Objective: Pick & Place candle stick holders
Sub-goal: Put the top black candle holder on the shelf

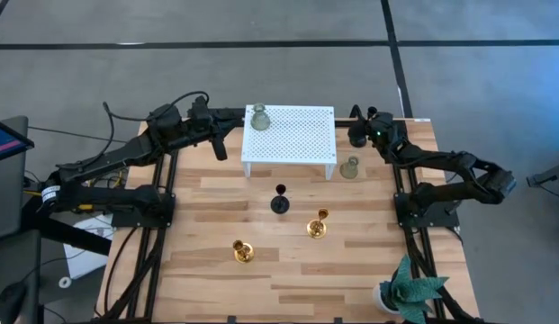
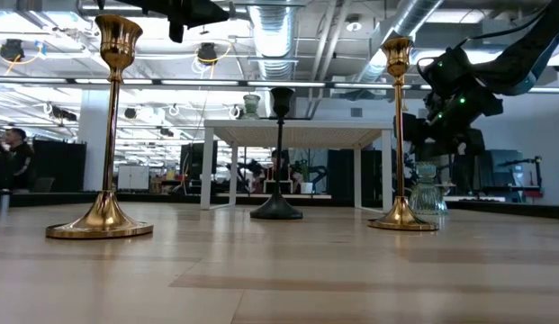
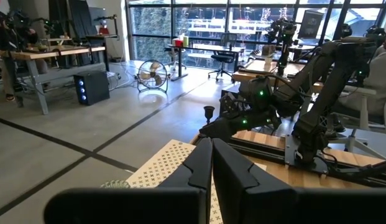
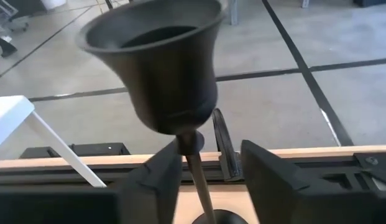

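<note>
The work surface is a pale wooden table (image 1: 261,288) on a grey floor, with a white perforated stand (image 1: 302,139) at its far edge.

**Right arm.** The right gripper (image 4: 211,157) is at the table's far right corner, just beside the stand. It straddles the slim stem of a black candle stick holder (image 4: 161,68). The fingers are apart, one close against the stem and the other with a visible gap, so nothing is clamped yet.

**Key relation.** This holder stands upright with its long axis vertical, cup uppermost and base on the table. The stem runs between the fingers, just below the cup. The right arm is plainly the nearer one. In my judgement, closing squarely on the stem is all the coming move needs.

**Left arm.** The left gripper (image 3: 211,168) waits beside the stand's left end, fingers pressed together and empty.

**Other holders.**
- One green glass holder (image 1: 258,117) is on the stand.
- Another green glass holder (image 1: 350,167) is on the table by the stand's right leg.
- A second black holder (image 1: 279,200) and two gold holders (image 1: 317,225) stand upright mid-table.
</note>
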